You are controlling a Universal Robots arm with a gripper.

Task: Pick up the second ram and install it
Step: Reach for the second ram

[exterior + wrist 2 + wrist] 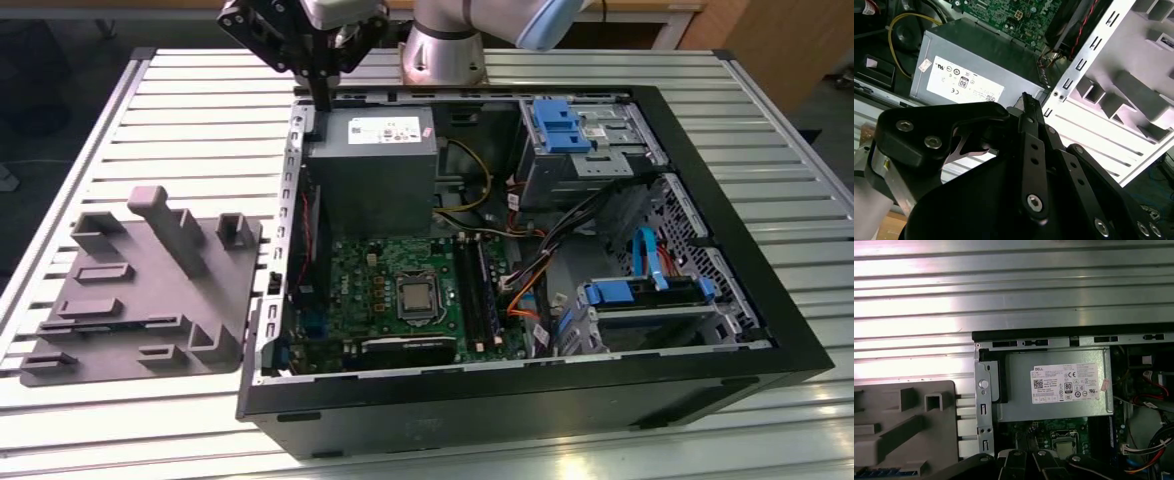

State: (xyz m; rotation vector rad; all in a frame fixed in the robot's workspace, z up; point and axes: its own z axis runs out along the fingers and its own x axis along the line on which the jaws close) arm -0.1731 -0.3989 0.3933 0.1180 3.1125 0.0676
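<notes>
Over the far corner of the open computer case (534, 405), beside the grey power box (367, 160), the gripper (320, 100) hangs closed tight with nothing in it. The exterior view shows the whole grey tray (147, 295). The first wrist view shows a thin bluish strip in that tray, maybe the second ram (879, 472); I cannot tell. The power box has a white label (1066, 384).

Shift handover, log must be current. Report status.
Gripper shut, empty, above the case rim by the power supply. Second ram: cannot place it. Cables beside the memory sockets.
</notes>
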